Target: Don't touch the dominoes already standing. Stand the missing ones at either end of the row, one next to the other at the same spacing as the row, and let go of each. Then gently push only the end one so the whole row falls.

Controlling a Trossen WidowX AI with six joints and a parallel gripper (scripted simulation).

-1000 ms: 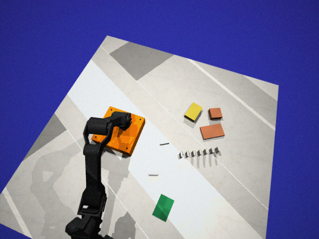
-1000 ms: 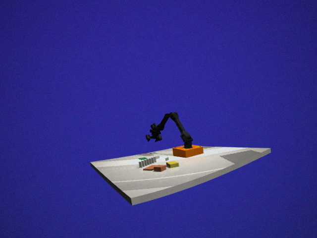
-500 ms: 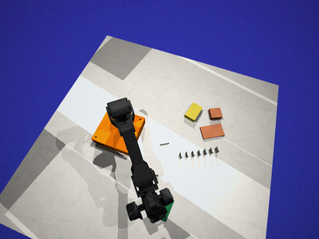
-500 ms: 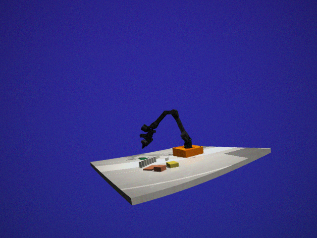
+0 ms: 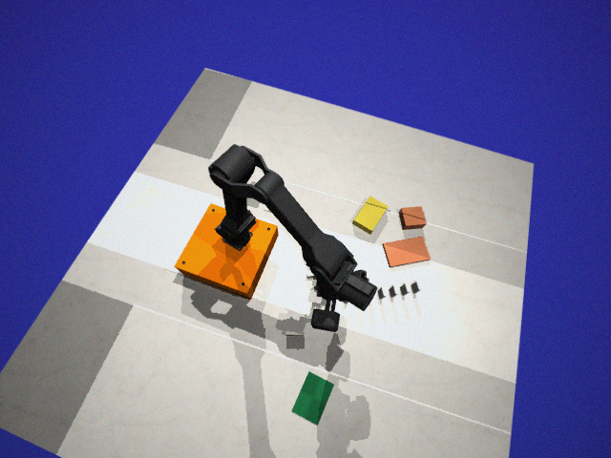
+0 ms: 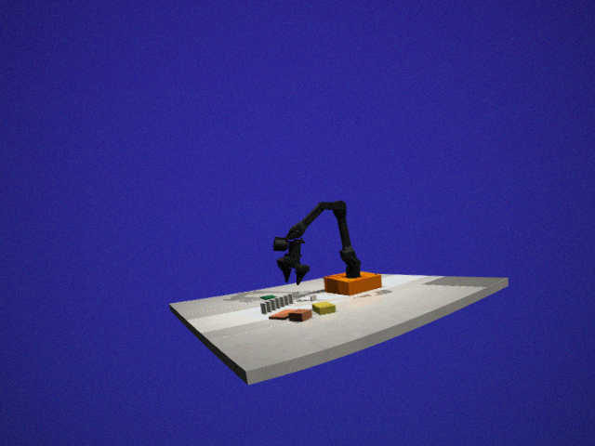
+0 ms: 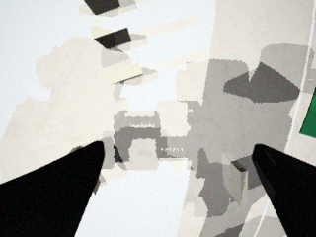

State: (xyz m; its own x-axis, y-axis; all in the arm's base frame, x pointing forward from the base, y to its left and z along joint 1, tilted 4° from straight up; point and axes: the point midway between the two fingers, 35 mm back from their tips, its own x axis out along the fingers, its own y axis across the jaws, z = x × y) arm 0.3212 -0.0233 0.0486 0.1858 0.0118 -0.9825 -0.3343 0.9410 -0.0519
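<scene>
The row of several standing dominoes shows at full length in the exterior view; in the top view the arm hides its end nearer the base. Part of the row's dark domino shows at the wrist view's upper left. One loose grey domino is apart from the row, near the right finger in the wrist view. Another pale loose domino is small in the exterior view. How the loose ones rest is hard to tell. My gripper is open and empty, pointing down above the table near the row's base-side end.
A flat salmon plate, a red-brown block and a yellow block lie on one side of the row. A green block lies on the other side. The orange base carries the arm. Shadows darken the table under the gripper.
</scene>
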